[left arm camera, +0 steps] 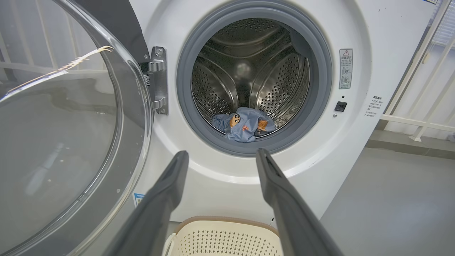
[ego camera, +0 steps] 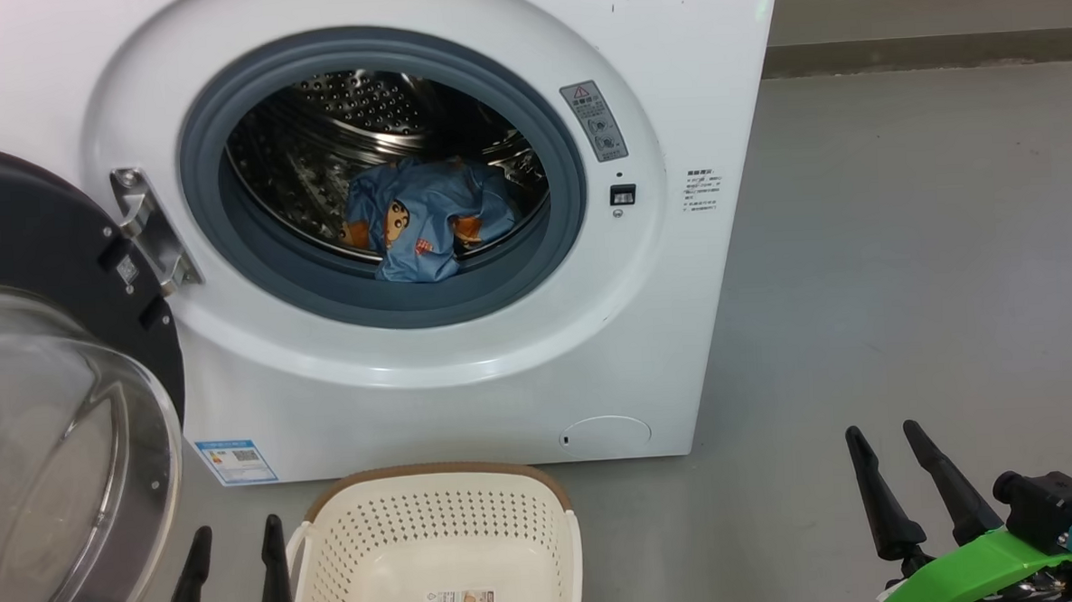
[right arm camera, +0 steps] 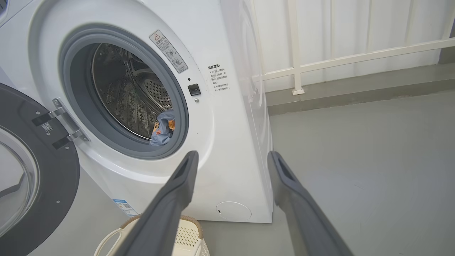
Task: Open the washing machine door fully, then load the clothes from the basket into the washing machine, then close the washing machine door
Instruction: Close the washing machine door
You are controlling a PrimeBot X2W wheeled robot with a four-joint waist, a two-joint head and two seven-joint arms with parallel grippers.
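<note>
1. In the head view you see the washing machine (ego camera: 468, 412), a white boxy front-loader. The washing machine door (ego camera: 36, 241) is swung wide to the left, showing its glossy black rim, bulging clear glass bowl (ego camera: 54, 449) and metal hinge (ego camera: 148, 227). The clothes (ego camera: 424, 220), a crumpled light-blue bundle printed with orange-brown cartoon figures, lie at the front of the perforated steel drum (ego camera: 355, 101). One fold droops onto the grey rubber gasket (ego camera: 567, 182). The cream perforated basket (ego camera: 438, 540), brown-rimmed with a label sticker on its bottom, sits on the grey floor (ego camera: 905, 258) just before the machine. Your left gripper (ego camera: 238, 526) stands just beside the basket and your right gripper (ego camera: 883, 427) well apart to the right. Both have their jaws spread and grasp nothing.
2. In the left wrist view, the two dark fingers frame the drum mouth. The clothes rest low against the gasket lip, with the basket's rim below.
3. In the right wrist view, the fingers stand apart before the machine's front corner, the round service flap (right arm camera: 233, 210) showing between them. A white railing (right arm camera: 295, 46) runs behind.
</note>
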